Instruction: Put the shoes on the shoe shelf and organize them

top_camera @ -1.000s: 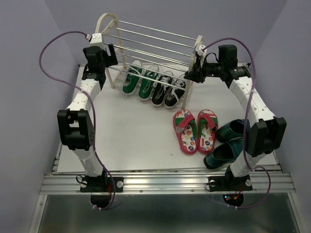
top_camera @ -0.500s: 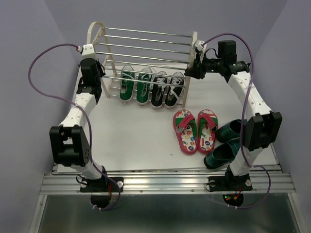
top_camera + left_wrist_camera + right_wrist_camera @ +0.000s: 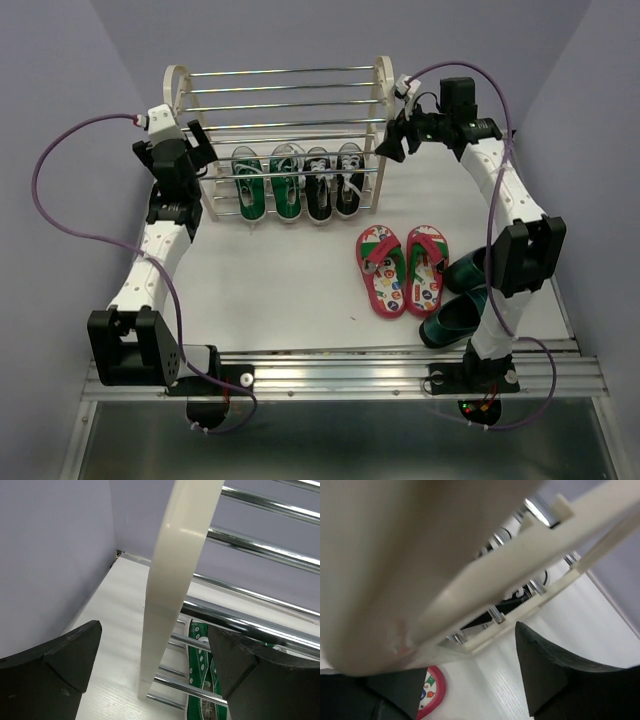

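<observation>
Claws stand wide: left gripper [image 3: 198, 150] and right gripper [image 3: 392, 140] straddle the shoe shelf [image 3: 383, 75] end frames, far centre, not squeezing. I should back both straight out, without hooking bars, then take the flip-flops [image 3: 403, 268], near right.

1. The left gripper [image 3: 152, 632] has its black fingers [image 3: 60, 670] spread wide, one on each side of the shoe shelf's cream side frame [image 3: 170, 580], with a gap on both sides
2. Chrome bars [image 3: 260, 545] run rightward from that frame
3. A green sneaker [image 3: 200, 655] lies on the lower bars, near the purple wall [image 3: 50, 555]
</observation>
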Motion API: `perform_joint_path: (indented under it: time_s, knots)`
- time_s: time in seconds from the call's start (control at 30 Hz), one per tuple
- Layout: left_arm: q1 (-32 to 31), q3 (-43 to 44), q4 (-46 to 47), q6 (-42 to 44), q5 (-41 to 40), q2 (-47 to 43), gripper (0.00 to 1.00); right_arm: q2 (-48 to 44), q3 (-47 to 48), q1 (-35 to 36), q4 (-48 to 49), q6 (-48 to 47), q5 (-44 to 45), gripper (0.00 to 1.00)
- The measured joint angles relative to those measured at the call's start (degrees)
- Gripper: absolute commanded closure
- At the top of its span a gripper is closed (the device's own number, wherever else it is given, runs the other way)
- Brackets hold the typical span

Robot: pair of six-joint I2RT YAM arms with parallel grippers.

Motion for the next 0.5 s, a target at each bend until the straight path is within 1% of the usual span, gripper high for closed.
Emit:
perform_joint_path:
  time_s: [0.03,0.07,0.17,0.27,0.4,0.5]
  knots:
    - [0.0,0.46,-0.09,-0.46,-0.04,-0.17,0.01,0.04,0.0,0.0,0.04,0.66,0.98,0.07]
    - [0.0,0.63,-0.2,-0.66,-0.13,-0.39,0.01,0.0,-0.11,-0.07,0.13,1.2,2.08,0.0]
    - [0.0,1.25,-1.81,-1.73,-0.44,-1.68,0.01,-1.53,-1.53,-0.15,0.55,2.99,5.4,0.0]
    - [0.0,3.23,-6.03,-3.3,-0.31,-2.93,0.01,-5.49,-5.38,-0.15,1.03,5.16,9.05,0.0]
    - [-0.02,4.96,-11.63,-7.58,0.74,-6.25,0.01,-13.64,-12.76,-0.15,2.36,10.27,15.21,0.0]
    - [-0.02,4.92,-15.17,-12.09,2.36,-9.42,0.01,-22.36,-21.22,-0.15,4.83,17.66,21.59,0.0]
